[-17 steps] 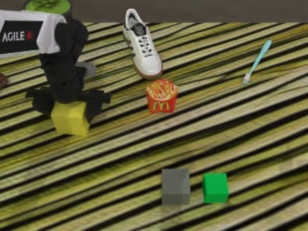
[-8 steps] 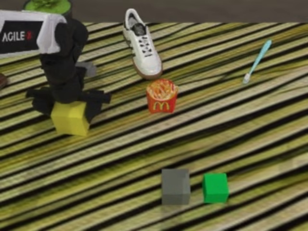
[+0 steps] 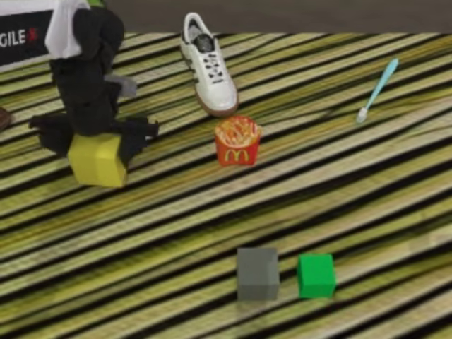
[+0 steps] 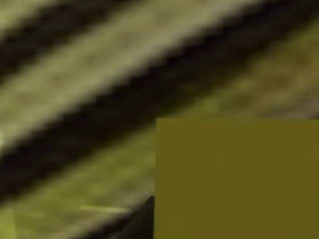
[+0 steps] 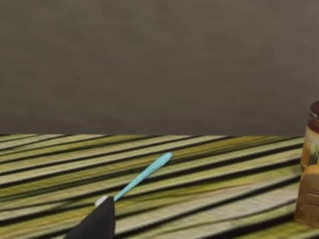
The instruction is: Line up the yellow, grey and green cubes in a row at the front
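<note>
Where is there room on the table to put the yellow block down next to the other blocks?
Left of the grey cube, the front of the table is bare. That stretch reaches up to the yellow cube under the left claw. Right of the green cube is bare too. It is crowded further back, where the fries stand close to the shoe.

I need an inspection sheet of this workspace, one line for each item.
Surface: striped table.
Job's things: yellow cube at left in left gripper; grey cube and green cube side by side at front, apart.
Clutter: shoe, fries carton, toothbrush, brown jar.
Grippers: left shut on the yellow cube; right not visible from above.
Cables: nothing seen.
Surroundings: grey wall.
</note>
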Robot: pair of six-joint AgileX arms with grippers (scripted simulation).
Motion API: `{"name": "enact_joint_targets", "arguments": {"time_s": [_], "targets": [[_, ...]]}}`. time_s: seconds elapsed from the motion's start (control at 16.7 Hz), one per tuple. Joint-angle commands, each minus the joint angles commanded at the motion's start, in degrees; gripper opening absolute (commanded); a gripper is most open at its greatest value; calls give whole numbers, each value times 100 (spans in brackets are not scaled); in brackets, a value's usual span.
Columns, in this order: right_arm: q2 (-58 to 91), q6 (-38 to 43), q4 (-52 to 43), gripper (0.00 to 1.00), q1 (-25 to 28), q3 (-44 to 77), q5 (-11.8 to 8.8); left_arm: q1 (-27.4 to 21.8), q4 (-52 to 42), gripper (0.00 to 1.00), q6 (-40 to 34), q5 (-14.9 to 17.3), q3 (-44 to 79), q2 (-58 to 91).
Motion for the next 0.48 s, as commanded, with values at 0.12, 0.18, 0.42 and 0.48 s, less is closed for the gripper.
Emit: {"name": "enact_joint_targets", "arguments": {"time_s": [0.12,0.18,0.42,0.48], "targets": [[0,0,0,100,0,0,0,28,-431,0,2,-2,248,-146],[0,0,0,100,0,0,0,39,-572,0,3,-2,344,-214],[0,0,0,100,0,0,0,47,-670,0,6,-3,418,-279],[0,0,0,100,0,0,0,15,-658,0,16,-5,407,-259]]}}
